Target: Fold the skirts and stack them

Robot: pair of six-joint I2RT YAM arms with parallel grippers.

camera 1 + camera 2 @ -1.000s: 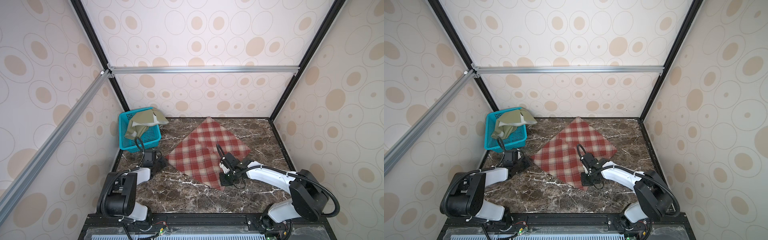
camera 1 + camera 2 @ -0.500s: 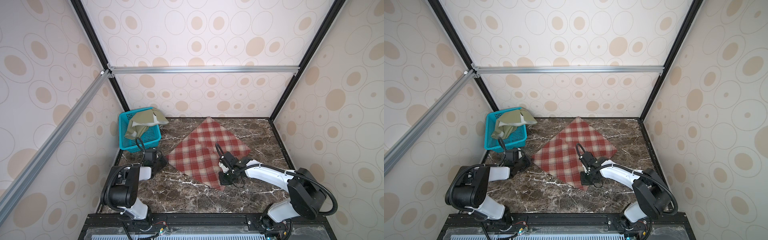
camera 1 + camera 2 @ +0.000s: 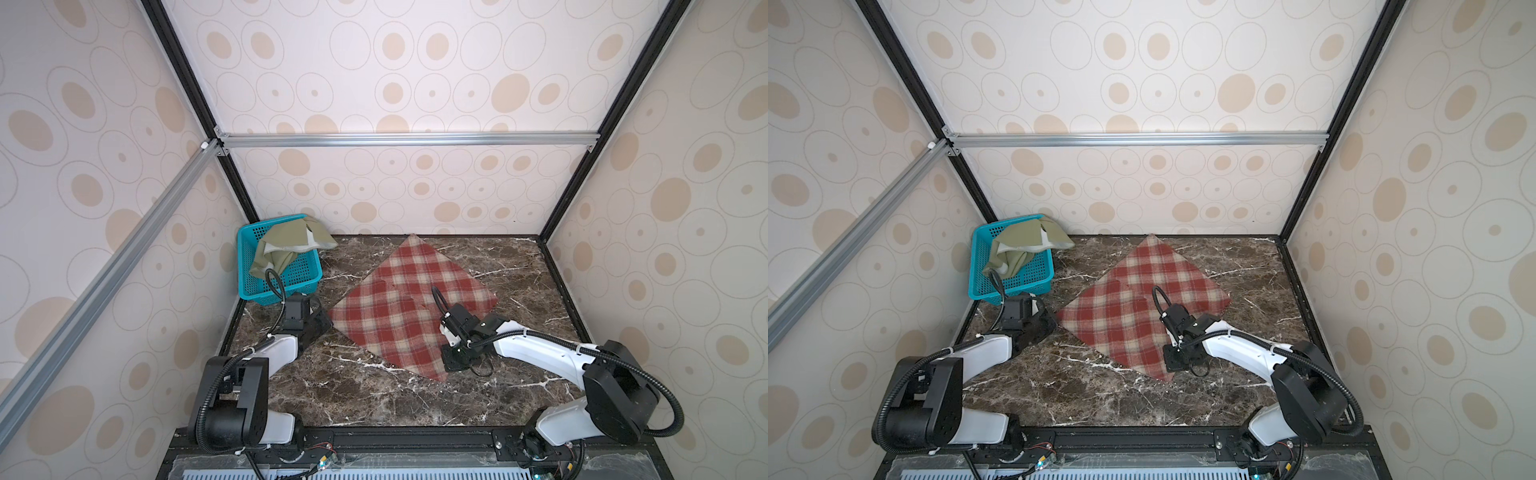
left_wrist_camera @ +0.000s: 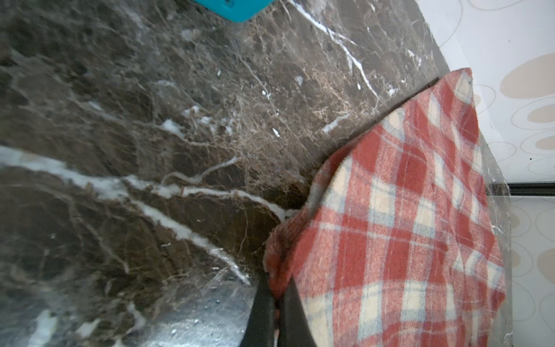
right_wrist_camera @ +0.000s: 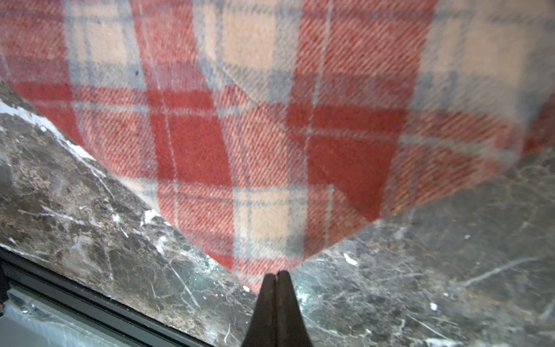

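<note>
One thin pinch holds the plaid skirt (image 3: 409,307) spread mid-frame on the counter (image 3: 332,395), left fingers (image 4: 261,315) on its left corner, right fingers (image 5: 264,306) on its lowest tip, which may slip as you lift.

White links (image 3: 536,351), black joints (image 3: 615,401), looped black cables (image 3: 437,296).

Circle-patterned walls (image 3: 415,62), dark marble tabletop (image 3: 353,395)
</note>
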